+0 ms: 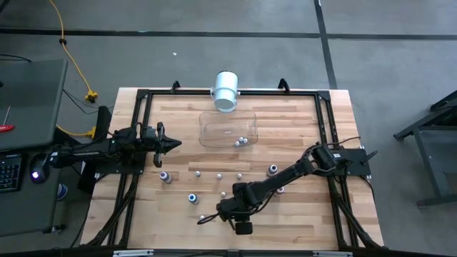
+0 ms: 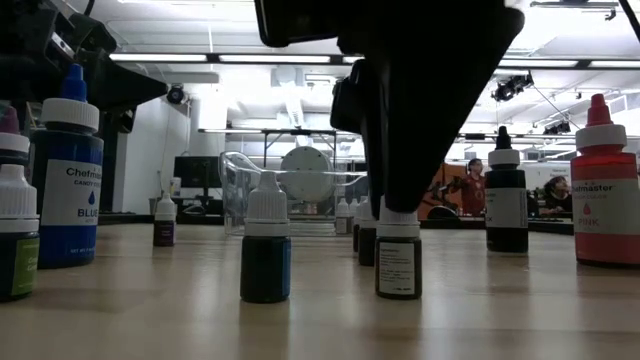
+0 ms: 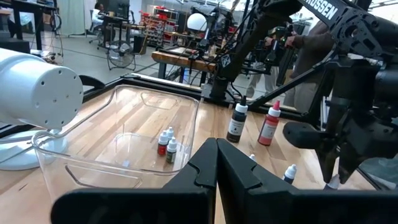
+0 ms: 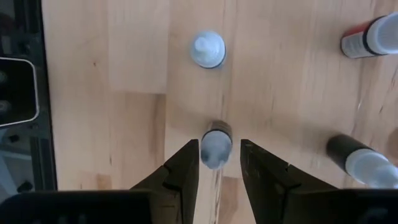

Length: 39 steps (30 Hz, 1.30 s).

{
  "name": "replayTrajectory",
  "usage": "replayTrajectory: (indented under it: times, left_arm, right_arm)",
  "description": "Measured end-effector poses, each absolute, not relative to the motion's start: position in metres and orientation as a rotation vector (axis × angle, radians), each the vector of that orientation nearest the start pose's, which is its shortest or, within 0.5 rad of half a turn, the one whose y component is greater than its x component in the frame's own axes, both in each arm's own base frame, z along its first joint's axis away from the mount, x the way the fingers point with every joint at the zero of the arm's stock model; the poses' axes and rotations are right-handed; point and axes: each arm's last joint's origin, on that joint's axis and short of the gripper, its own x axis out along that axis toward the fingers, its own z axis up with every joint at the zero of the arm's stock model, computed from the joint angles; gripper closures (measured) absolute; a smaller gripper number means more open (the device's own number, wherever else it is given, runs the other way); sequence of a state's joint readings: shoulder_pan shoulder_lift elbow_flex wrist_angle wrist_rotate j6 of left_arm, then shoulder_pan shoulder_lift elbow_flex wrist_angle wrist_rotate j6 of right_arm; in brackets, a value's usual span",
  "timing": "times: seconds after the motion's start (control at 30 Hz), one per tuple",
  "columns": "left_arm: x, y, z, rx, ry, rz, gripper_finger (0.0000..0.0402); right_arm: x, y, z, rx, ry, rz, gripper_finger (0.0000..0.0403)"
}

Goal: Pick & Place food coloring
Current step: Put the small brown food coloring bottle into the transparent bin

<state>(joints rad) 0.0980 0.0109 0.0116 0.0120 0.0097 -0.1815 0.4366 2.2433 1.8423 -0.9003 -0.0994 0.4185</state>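
Note:
Several small food coloring bottles stand scattered on the wooden table (image 1: 300, 214), among them a blue one (image 2: 65, 180), a teal one (image 2: 265, 250), a black one (image 2: 506, 200) and a pink one (image 2: 605, 190). Three more (image 1: 241, 141) stand inside the clear tub (image 1: 214, 118). My right gripper (image 4: 219, 149) is open and points down near the table's near edge. One finger stands on each side of a small white-capped bottle (image 4: 216, 146), which stands upright on its base (image 2: 398, 265). My left gripper (image 1: 175, 143) is shut and empty, hovering left of the tub. My right gripper comes from above with a finger on each side of the small bottle's white cap (image 4: 216, 151). One finger (image 4: 189, 165) lies right beside the cap, and a gap shows at the other. Whether it touches I cannot tell. The bottle stands upright on the table.
A big white cylinder (image 1: 226, 91) stands on the table's far edge behind the tub. A black frame (image 1: 139, 107) runs around the table. Close to my right gripper stand a white-capped bottle (image 4: 208, 50), a pink one (image 4: 367, 37) and a dark one (image 4: 360, 158).

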Motion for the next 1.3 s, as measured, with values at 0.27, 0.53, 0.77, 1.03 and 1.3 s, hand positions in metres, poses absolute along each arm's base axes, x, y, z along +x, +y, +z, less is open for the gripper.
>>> replayTrajectory:
  times: [0.27,0.53,0.77,1.03,1.3]
  left_arm:
    - [0.097,0.009,0.168,-0.181,-0.021,0.086,0.0401]
    - [0.097,0.009,0.168,-0.181,-0.021,0.087,0.0401]
    - [0.097,0.009,0.168,-0.181,-0.021,0.087,0.0401]
    - [0.097,0.009,0.168,-0.181,-0.021,0.087,0.0401]
    - [0.097,0.009,0.168,-0.181,-0.021,0.087,0.0401]
  right_arm:
    - [0.415,0.199,0.172,0.143,1.38,0.196,0.0295]
    - [0.416,0.199,0.17,0.137,1.376,0.185,0.0295]
    - [0.416,0.199,0.17,0.142,1.378,0.179,0.0334]
    - [0.415,0.199,0.17,0.145,1.38,0.181,0.0357]
    - [0.423,0.195,0.203,0.147,1.343,0.134,0.0357]
